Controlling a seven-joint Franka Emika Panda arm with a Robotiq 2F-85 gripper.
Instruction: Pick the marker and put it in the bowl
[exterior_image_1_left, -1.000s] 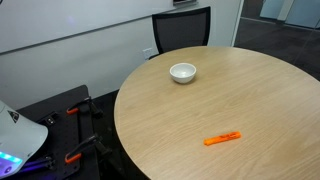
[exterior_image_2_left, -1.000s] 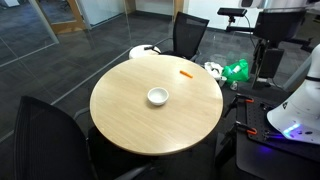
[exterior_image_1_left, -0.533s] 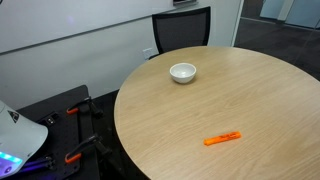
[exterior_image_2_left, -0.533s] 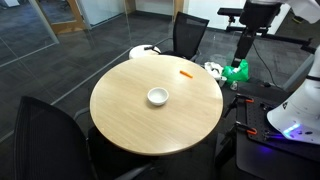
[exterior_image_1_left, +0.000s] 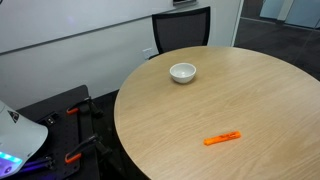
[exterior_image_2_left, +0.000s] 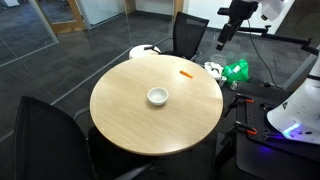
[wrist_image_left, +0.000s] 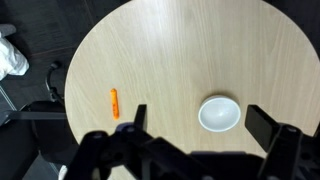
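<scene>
Orange marker (exterior_image_1_left: 223, 139) flat, long axis along table rim (exterior_image_1_left: 116, 108)

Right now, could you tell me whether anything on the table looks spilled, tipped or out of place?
Nothing stands out. The bowl stands upright and empty on the table, and the marker lies flat near the edge, well apart from it.

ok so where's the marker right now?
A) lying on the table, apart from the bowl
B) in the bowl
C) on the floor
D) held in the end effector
A: the marker lies flat on the table, well clear of the bowl, and the end effector is up in the air, holding nothing.
</scene>
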